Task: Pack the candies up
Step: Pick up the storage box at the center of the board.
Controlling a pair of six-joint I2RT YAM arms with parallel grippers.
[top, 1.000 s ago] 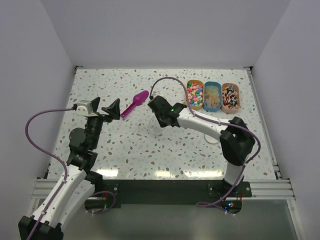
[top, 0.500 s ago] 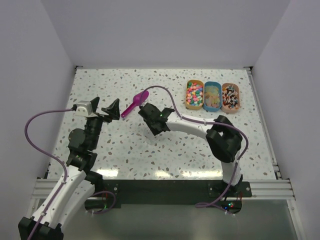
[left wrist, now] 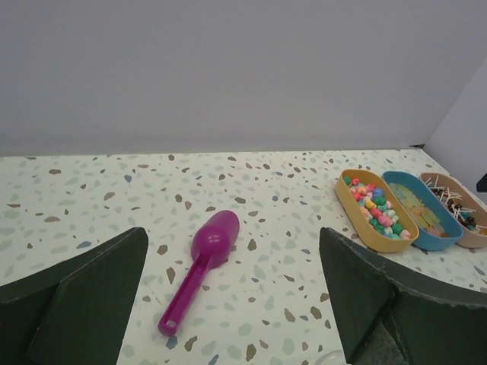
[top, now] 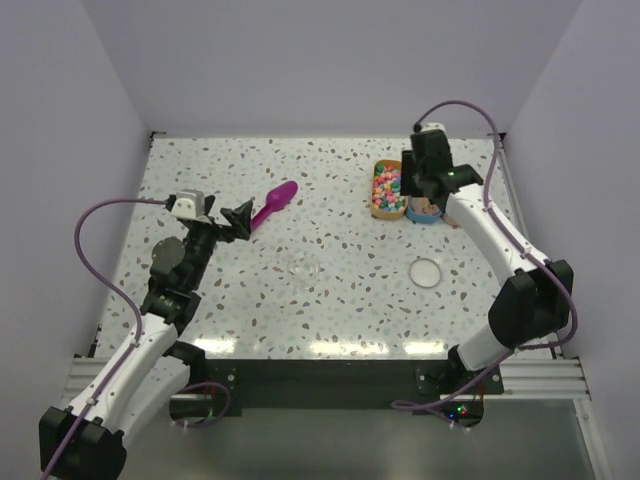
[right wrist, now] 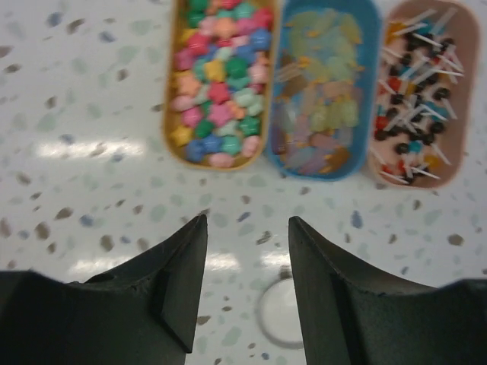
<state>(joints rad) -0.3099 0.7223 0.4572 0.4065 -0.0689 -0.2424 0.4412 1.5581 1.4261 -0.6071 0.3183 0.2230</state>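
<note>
We found the candies point(right wrist: 422, 84) lying loose in a shallow, oblong pinkish-brown tray point(right wrist: 455, 152). They were many tiny pieces in a dark mix: mostly black, with some red and brown and a few teal bits. Thin white slivers were scattered among them, pointing every way. The pile sat towards the middle and far end of the tray and did not rise above its rim, and part of the tray floor showed bare at the near end. This tray was the right-hand one of three set side by side, just beside the blue tray point(right wrist: 358, 156), near the table's far right corner.
</note>
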